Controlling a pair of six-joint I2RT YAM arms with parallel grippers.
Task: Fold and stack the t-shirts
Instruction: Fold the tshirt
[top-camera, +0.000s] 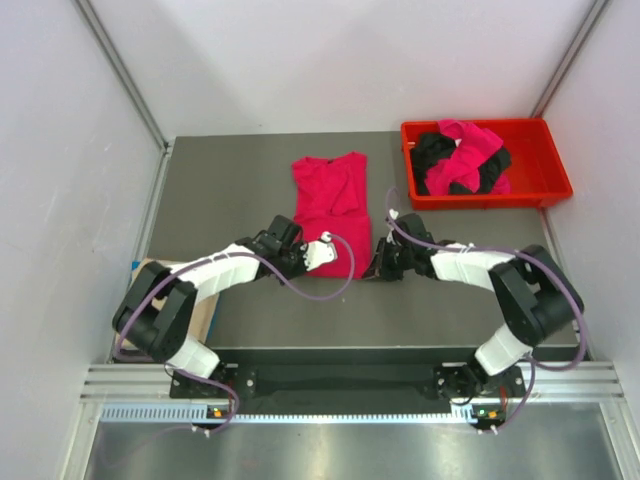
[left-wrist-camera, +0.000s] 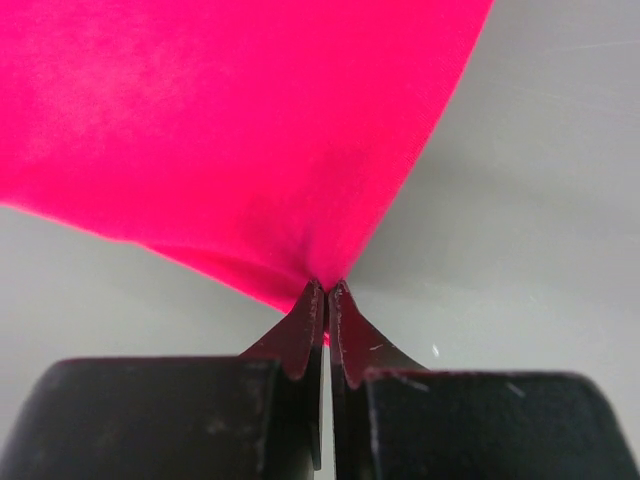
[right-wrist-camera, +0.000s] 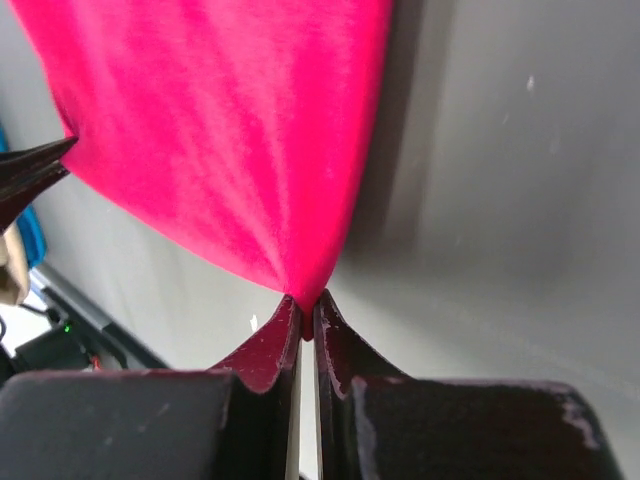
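A magenta-pink t-shirt (top-camera: 330, 200) lies spread on the grey table, collar end far and hem near me. My left gripper (top-camera: 316, 256) is shut on its near left hem; in the left wrist view the jaws (left-wrist-camera: 327, 287) pinch a point of the pink cloth (left-wrist-camera: 220, 130), which fans out above them. My right gripper (top-camera: 377, 266) is shut on the near right hem; in the right wrist view it (right-wrist-camera: 305, 302) pinches the cloth (right-wrist-camera: 220, 140) the same way. Another pink shirt (top-camera: 470, 145) and a black one (top-camera: 434, 152) lie crumpled in the red tray.
The red plastic tray (top-camera: 545, 190) stands at the table's far right corner. A tan flat thing with a blue edge (top-camera: 150, 275) lies at the left edge, partly under my left arm. White walls close in on both sides.
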